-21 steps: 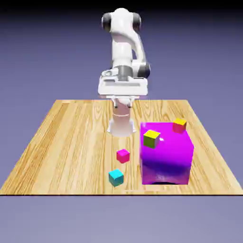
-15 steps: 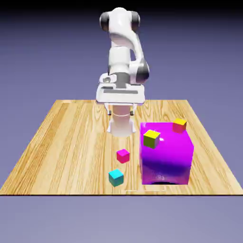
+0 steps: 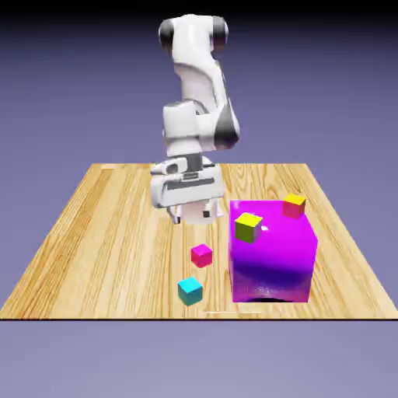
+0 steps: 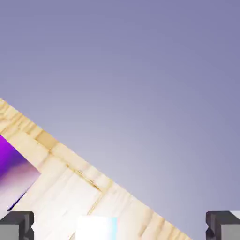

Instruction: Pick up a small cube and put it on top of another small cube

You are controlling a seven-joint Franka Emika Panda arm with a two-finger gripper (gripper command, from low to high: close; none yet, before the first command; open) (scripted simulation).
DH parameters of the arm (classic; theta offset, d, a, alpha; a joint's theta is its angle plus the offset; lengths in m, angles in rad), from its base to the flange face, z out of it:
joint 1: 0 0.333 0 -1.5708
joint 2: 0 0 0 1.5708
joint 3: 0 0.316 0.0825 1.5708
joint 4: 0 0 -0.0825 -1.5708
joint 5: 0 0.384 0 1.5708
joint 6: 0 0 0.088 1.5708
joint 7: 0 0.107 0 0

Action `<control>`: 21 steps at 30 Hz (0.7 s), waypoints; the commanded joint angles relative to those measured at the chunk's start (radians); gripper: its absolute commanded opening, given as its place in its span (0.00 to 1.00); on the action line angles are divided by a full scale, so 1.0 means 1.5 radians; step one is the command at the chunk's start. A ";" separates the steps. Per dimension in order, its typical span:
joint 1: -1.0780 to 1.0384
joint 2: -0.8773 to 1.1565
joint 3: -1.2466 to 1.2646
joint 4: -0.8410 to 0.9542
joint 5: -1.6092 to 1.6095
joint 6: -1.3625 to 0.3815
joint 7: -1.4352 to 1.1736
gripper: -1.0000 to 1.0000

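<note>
While nothing is held, the cyan cube (image 3: 190, 291) is seen on the table (image 3: 101, 233) near its front edge, just off the big magenta block's (image 3: 274, 256) lower left corner. Behind it lies a small magenta-pink cube (image 3: 202, 255). Atop the block sit a yellow-green-topped cube (image 3: 248, 227) and, farther back, the yellow-topped cube (image 3: 294, 204). Farther back, the gripper (image 3: 190, 215) is hung above the table, fingers (image 4: 17, 225) spread wide.

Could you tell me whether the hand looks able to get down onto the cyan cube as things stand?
Probably yes: the cyan cube sits alone on the table, apart from the pink cube and big block; the open hand holds nothing.
</note>
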 commanded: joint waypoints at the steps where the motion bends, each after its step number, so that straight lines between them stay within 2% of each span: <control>1: 0.006 0.011 -0.008 0.006 0.008 -0.010 -0.029 0.50; 21: 0.119 0.233 -0.163 0.135 0.166 -0.208 -0.609 0.50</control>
